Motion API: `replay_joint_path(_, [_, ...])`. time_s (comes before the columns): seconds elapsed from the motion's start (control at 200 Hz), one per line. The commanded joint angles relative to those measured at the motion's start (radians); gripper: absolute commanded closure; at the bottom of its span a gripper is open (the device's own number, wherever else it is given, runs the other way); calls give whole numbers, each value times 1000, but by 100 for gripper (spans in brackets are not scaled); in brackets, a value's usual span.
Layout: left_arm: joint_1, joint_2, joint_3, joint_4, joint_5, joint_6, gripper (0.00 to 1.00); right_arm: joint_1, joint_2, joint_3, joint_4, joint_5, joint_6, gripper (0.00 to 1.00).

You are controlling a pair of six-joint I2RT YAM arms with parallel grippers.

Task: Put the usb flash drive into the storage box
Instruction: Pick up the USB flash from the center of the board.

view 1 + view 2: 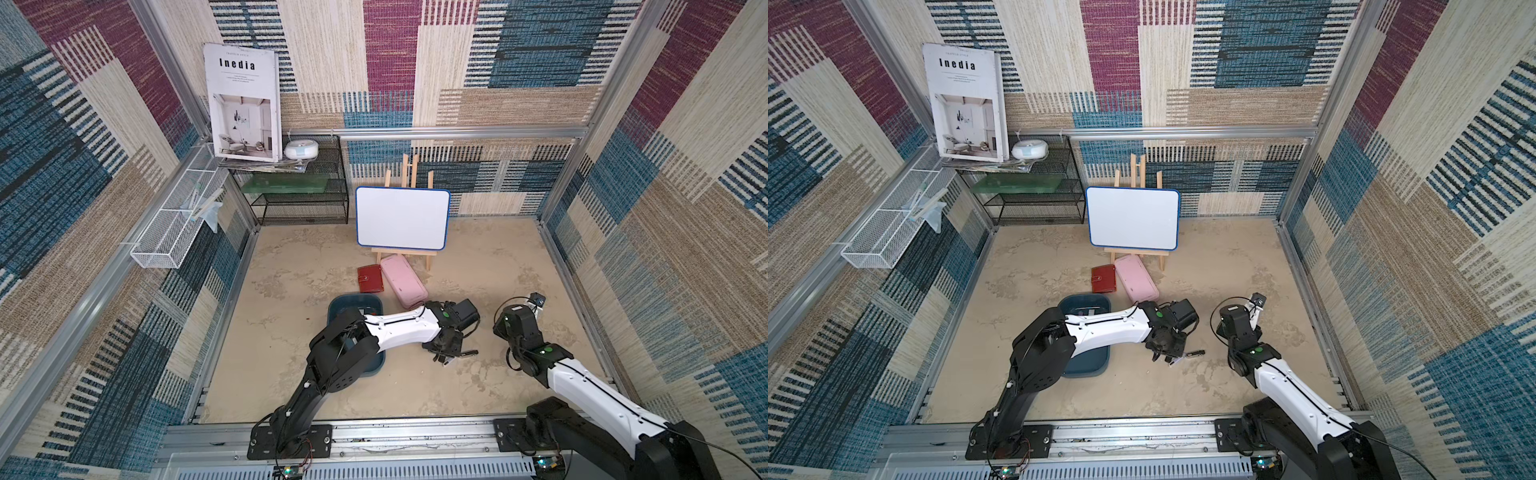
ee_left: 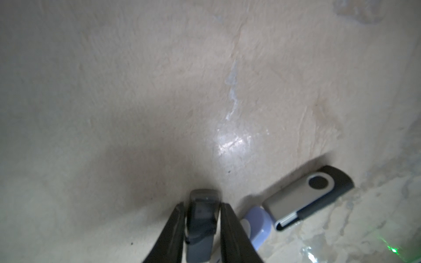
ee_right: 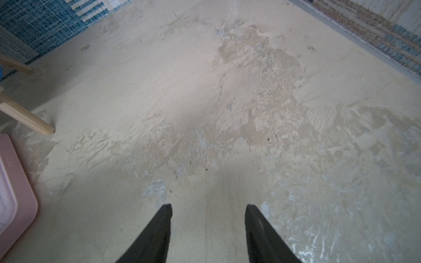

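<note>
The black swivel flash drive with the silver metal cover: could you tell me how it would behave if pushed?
Flat-sided and small, the black swivel flash drive would probably slide rather than roll. Its smooth silver cover may be slippery and could pivot when squeezed.

— Is the left arm [image 1: 399, 328] wearing a white shell between black joints?
— Yes, the right arm [image 1: 590, 386] too; a black cable [image 1: 395, 319] is running along each, beside a green dot [image 1: 445, 314], perhaps a sticker.
</note>
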Motion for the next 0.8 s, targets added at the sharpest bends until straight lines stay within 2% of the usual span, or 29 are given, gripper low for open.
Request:
replay_joint_path(0.0, [7, -6, -17, -90, -51, 21, 69, 0, 1, 7, 24, 1, 1, 43])
replay_joint_path(0.326, [9, -1, -33, -85, -15, 36, 69, 0, 4, 6, 24, 0, 1, 43])
replay_joint_path(0.626, [-5, -55, -89, -102, -16, 51, 62, 1, 7, 7, 26, -2, 0, 43])
replay_joint_path(0.796, [-17, -55, -88, -113, -24, 52, 62, 1, 7, 6, 27, -2, 0, 43])
